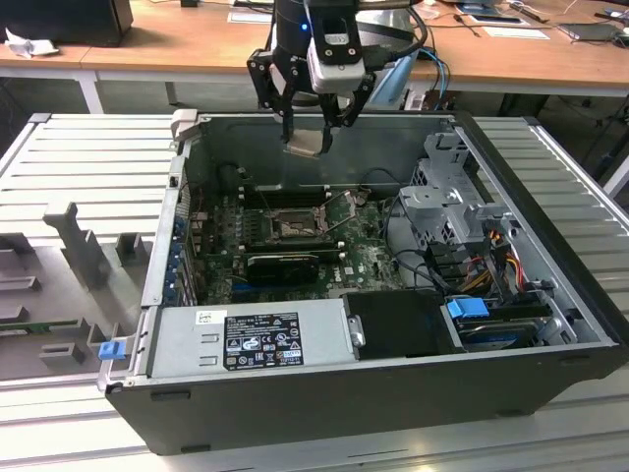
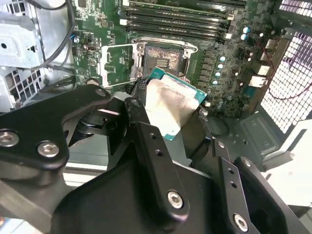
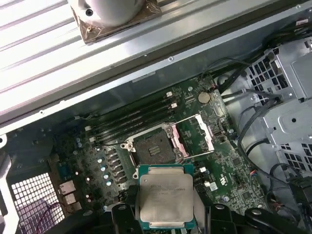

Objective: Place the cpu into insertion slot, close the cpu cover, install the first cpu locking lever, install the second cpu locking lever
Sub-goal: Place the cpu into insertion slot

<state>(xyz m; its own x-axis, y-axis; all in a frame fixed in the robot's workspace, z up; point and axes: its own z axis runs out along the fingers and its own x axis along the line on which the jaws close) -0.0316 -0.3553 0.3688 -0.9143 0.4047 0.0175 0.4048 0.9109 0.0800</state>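
The jaws are clamped on the cpu [image 1: 305, 145], pinching its two opposite edges and holding it in the air above the far side of the open computer case [image 1: 344, 413], clear of everything beneath it. It is a small flat square. In the first wrist view the cpu [image 3: 165, 197] has a pale silver-grey metal top with faint print and a thin green rim all round. In the second wrist view the cpu [image 2: 170, 105] catches the light and shines almost white, with one teal-green corner poking past the black finger links. Down on the green motherboard [image 1: 369, 261] the insertion slot [image 1: 292, 228] lies uncovered and well apart from the chip. In both wrist views the insertion slot [image 3: 155, 147] [image 2: 163, 57] is a dark square in a metal frame, with the long memory slots [image 3: 131, 122] just beyond it. The cpu cover [image 3: 195, 134] is swung open beside the socket, on the side toward the drive cage [image 3: 287, 97], and green board shows through its cut-out. The case sits on a ribbed grey worktop [image 1: 88, 157], with its power supply [image 1: 251, 339] along the near wall.
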